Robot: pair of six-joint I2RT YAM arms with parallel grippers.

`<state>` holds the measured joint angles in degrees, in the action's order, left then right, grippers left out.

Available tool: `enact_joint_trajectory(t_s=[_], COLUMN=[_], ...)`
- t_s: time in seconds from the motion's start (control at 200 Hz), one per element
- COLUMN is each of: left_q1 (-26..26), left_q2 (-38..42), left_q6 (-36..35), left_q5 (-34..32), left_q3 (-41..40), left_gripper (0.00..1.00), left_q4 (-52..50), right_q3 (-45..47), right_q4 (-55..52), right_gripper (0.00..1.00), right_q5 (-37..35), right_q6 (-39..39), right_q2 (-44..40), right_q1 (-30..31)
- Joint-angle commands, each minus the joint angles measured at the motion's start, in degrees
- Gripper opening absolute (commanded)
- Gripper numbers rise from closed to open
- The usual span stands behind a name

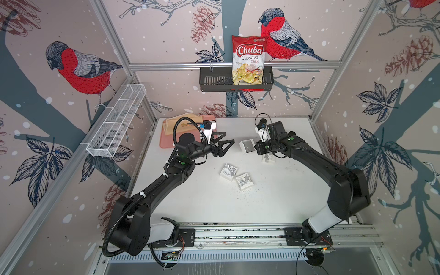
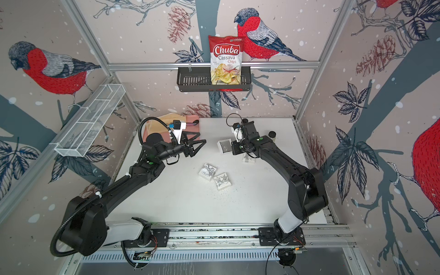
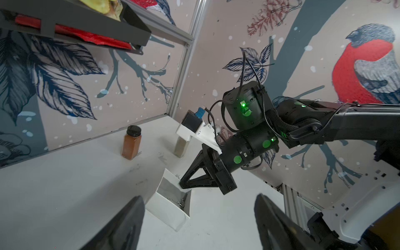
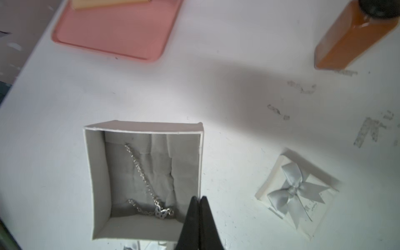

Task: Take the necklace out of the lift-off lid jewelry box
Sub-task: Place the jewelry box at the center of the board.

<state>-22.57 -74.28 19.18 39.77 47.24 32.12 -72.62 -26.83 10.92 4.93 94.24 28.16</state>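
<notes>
1. Right gripper [image 4: 198, 198]: closed, pinching a side wall of the jewelry box [image 4: 142, 127], lidless and tilted
2. Necklace [image 4: 149, 190]: lying inside the box on grey lining, butterfly pendant near the pinched wall
3. Left gripper [image 1: 229, 138]: jaws spread, empty, near the box

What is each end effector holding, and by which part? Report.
Right end effector pinches the open white cardboard jewelry box by one wall's rim. Left end effector holds nothing.

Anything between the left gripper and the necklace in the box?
No lid: the box opens toward the left gripper, necklace exposed. Only the right gripper, shut on the box wall beside it, crowds the opening.
</notes>
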Motion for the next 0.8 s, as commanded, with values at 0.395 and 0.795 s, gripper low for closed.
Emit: enact_joint_trajectory(t_s=[0.395,0.795], left_q1=[0.07,0.07], left_q2=[1.04,-0.40], left_q6=[-6.13,-6.59], left_q5=[-4.51,-2.36], left_q3=[-3.80,-4.86], left_gripper=[0.82,0.81], left_q4=[-4.78,-3.41], right_q3=[-3.32,-5.71], right_q4=[-5.10,-6.94], right_gripper=[0.02,0.34], right_q5=[-10.60,-11.58], right_q6=[3.58,4.04], right_q2=[12.03,13.07], right_q1=[1.57,2.13])
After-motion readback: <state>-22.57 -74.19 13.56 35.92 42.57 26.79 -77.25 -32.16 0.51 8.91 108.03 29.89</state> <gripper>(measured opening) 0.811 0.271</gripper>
